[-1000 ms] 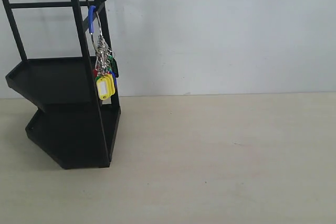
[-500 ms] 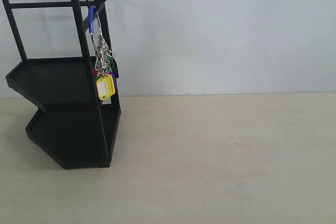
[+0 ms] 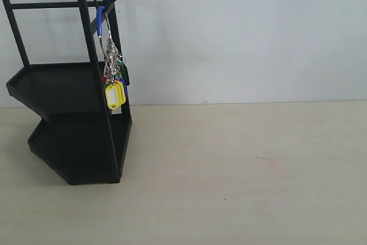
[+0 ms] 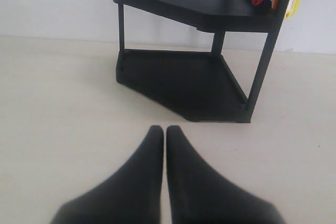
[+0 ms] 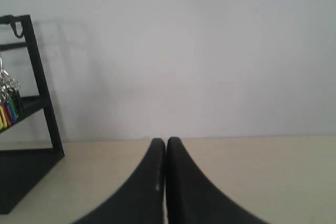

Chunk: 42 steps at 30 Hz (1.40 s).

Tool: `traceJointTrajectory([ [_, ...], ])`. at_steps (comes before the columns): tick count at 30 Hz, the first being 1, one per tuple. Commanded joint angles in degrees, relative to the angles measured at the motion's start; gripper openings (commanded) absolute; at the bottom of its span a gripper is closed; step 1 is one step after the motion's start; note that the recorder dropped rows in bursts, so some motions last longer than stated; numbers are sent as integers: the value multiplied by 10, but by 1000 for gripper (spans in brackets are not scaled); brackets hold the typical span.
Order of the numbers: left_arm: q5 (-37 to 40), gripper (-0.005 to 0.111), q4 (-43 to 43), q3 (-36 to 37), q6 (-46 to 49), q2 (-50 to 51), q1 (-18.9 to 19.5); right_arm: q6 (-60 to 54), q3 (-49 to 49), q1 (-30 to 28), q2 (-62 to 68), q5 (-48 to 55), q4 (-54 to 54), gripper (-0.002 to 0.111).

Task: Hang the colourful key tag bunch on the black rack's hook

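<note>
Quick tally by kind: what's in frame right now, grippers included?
Racks: 1, the tall black metal two-tier rack
Key bunches: 1, the colourful plastic key tag bunch on a metal ring, hanging on the rack
Grippers: 2, left gripper and right gripper, both shut, empty
Total: 4

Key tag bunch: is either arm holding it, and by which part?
Neither. Both arms' jaws are shut on nothing; the key tag bunch hangs by its ring from the black rack.

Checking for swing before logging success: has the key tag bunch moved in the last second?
No. The colourful key tag bunch hangs in the same spot as before, beside the front post of the black rack.
</note>
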Motion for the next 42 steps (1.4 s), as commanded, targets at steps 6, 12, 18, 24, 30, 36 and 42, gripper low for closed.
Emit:
traceJointTrajectory([
  [6,-4,4,3,2,2,-1,1,170,48,-2,-3,15,-193,0],
  [12,-4,4,3,2,2,-1,1,211,48,-2,-3,58,-241,0],
  [18,-4,4,3,2,2,-1,1,211,48,-2,-3,139,-249,0],
  [24,-4,4,3,2,2,-1,1,210,48,-2,-3,163,-249,0],
  [30,-4,4,3,2,2,-1,1,211,48,-2,-3,162,-248,0],
  [36,-4,4,3,2,2,-1,1,211,48,-2,-3,162,-247,0],
  [42,-4,4,3,2,2,-1,1,211,48,-2,-3,162,-247,0],
])
